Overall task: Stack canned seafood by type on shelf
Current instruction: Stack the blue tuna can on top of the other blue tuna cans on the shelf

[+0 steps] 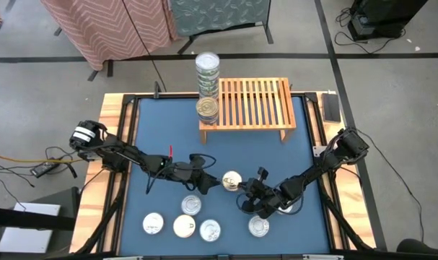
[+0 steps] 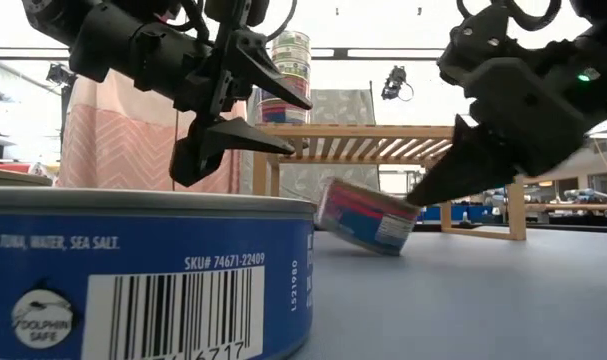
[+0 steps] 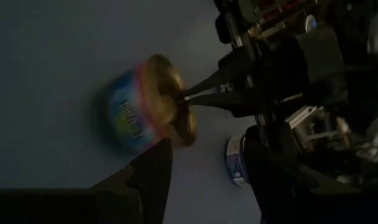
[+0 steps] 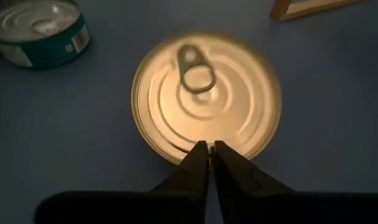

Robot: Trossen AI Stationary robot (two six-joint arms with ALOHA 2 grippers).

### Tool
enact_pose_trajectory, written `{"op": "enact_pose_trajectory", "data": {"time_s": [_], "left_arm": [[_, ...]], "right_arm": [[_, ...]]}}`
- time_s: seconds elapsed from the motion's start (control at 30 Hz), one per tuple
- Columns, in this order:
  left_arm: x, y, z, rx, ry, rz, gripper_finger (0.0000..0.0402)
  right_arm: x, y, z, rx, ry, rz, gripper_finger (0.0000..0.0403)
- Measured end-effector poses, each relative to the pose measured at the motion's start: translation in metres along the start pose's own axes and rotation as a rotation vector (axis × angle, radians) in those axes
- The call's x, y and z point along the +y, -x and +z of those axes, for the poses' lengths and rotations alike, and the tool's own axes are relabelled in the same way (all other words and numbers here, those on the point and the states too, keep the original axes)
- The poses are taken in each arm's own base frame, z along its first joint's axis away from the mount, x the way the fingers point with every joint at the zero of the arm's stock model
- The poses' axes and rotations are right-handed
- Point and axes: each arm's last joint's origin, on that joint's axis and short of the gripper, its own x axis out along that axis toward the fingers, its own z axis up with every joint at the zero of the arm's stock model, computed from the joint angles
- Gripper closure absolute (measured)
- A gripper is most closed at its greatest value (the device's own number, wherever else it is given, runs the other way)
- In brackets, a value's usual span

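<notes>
the gold-topped round tin with a blue and red label [image 1: 231,180] sits near the middle of the blue table top [image 1: 305,144], tipped up on its edge so that one side is lifted off the surface, as the low view shows [image 2: 366,216]; its pull-ring lid faces the right arm; the right gripper [image 4: 208,149] has its two dark fingers drawn together, tips almost meeting, and they press against the rim of the gold lid [image 4: 206,93] rather than clasping it; the left gripper [image 1: 208,183] hangs just beside the same tin on the opposite side, its fingers spread apart and holding nothing, one fingertip [image 3: 152,163] close to the tin's label; in front of these, along the near edge of the table, lie several silver-topped flat tins [image 1: 185,227], with one more [image 1: 258,227] near the right gripper and another [image 1: 190,205] just behind the row; at the far side of the table stands the low light-wood rack with a slatted top [image 1: 255,101]; on its left end rises a stack of tins [image 1: 207,72], and a single gold-topped tin [image 1: 208,109] sits at the foot of that stack, by the rack's left front corner; in the low view a large blue-labelled tin with a barcode [image 2: 143,270] fills the near foreground.
</notes>
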Motion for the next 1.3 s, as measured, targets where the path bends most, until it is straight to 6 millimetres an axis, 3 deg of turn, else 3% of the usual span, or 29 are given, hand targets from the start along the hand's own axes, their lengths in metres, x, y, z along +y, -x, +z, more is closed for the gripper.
{"op": "enact_pose_trajectory", "data": {"time_s": [0.33,0.53,0.7,0.9,1.13,1.3], "left_arm": [[0.014,-0.013,0.012,-0.058,0.062,0.009,0.0198],[0.009,-0.031,0.018,-0.014,-0.038,-0.192,0.0197],[0.003,-0.031,0.019,0.057,-0.156,-0.231,0.0198],[-0.009,-0.021,0.028,0.094,-0.273,-0.061,0.0199],[-0.047,-0.022,0.048,0.301,-0.717,0.157,0.0199],[-0.053,-0.023,0.055,0.318,-0.789,0.175,0.0199]], "right_arm": [[0.000,0.001,-0.006,0.041,0.032,0.029,0.0385],[0.000,0.001,-0.006,0.040,0.019,0.033,0.0390],[0.001,0.001,-0.006,0.046,0.014,0.041,0.0394],[0.001,0.001,-0.005,0.042,0.011,0.045,0.0392],[0.002,0.001,-0.004,0.035,0.000,0.050,0.0388],[0.002,0.001,-0.004,0.035,0.003,0.047,0.0394]]}}
